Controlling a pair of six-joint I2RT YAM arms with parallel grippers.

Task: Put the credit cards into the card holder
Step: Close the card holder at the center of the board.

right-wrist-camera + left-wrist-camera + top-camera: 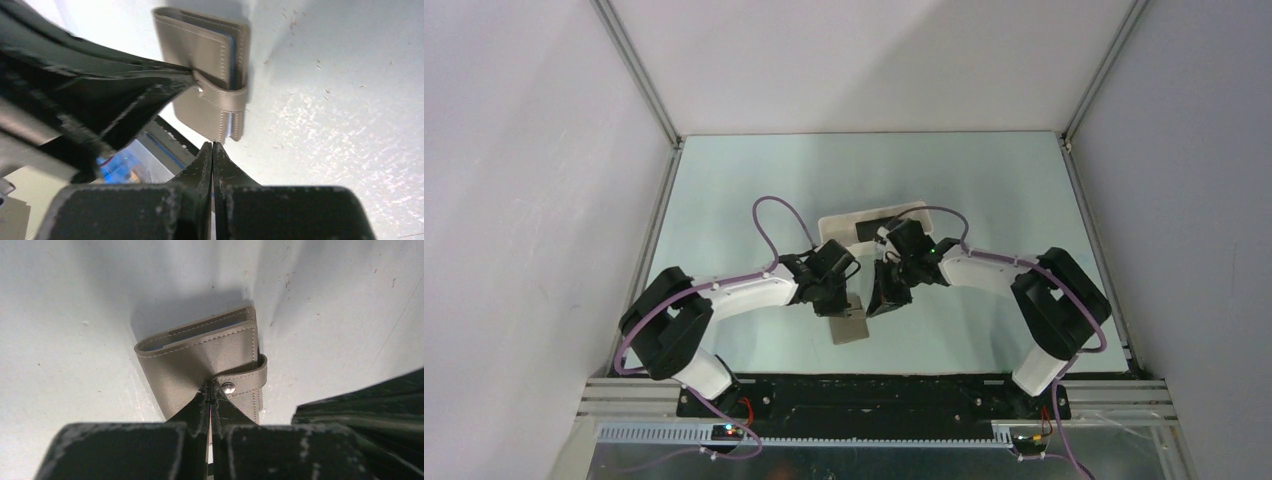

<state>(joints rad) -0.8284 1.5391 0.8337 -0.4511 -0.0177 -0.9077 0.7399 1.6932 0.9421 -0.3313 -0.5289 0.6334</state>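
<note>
The left claw pinches the wallet by its strap, holding it on the surface, likely so the right claw, shut tight and empty, can pry it open.

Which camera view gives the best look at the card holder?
Left wrist: the card holder sits central, with its stitching, strap and snap clear. Right wrist shows its strapped edge and blue lining. Top external shows only a small grey rectangle.
</note>
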